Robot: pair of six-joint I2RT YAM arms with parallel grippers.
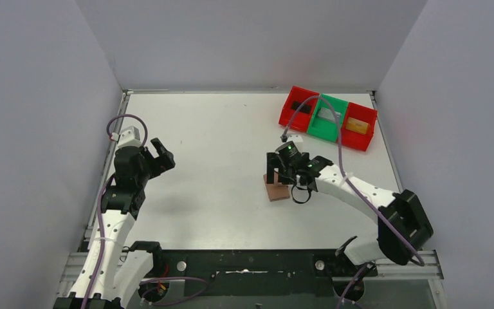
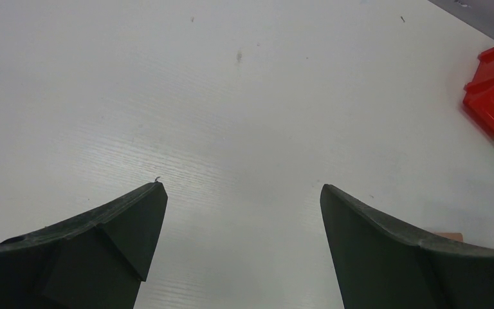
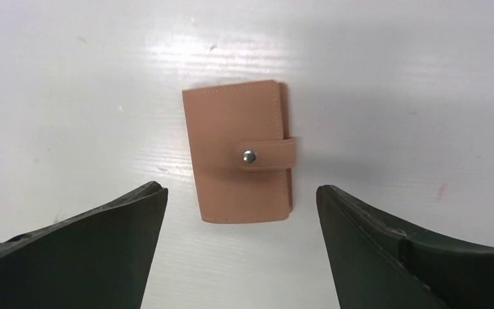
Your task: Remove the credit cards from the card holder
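1. Nearest, on the left: left hand, fingers spread wide, gripping nothing, above bare counter.
2. Mid-counter: right hand, likewise spread and empty, hanging straight over the card holder without touching it.
3. Beneath it: one card holder, flat on the counter, folded shut, strap tab held down by a metal stud.
4. Looks light, thin and soft. Probably slides on the smooth counter and flexes when pinched. Best taken across the two long edges, or by the strap tab to pop the snap.
5. Farthest, back right: three bins in a row, two red bins flanking one green bin.
6. Inside, seemingly three credit cards, one per bin: black, silver-grey, gold-orange. Probably stiff, slick and thin, easiest lifted by an edge. Cannot tell whether any remain in the shut holder.
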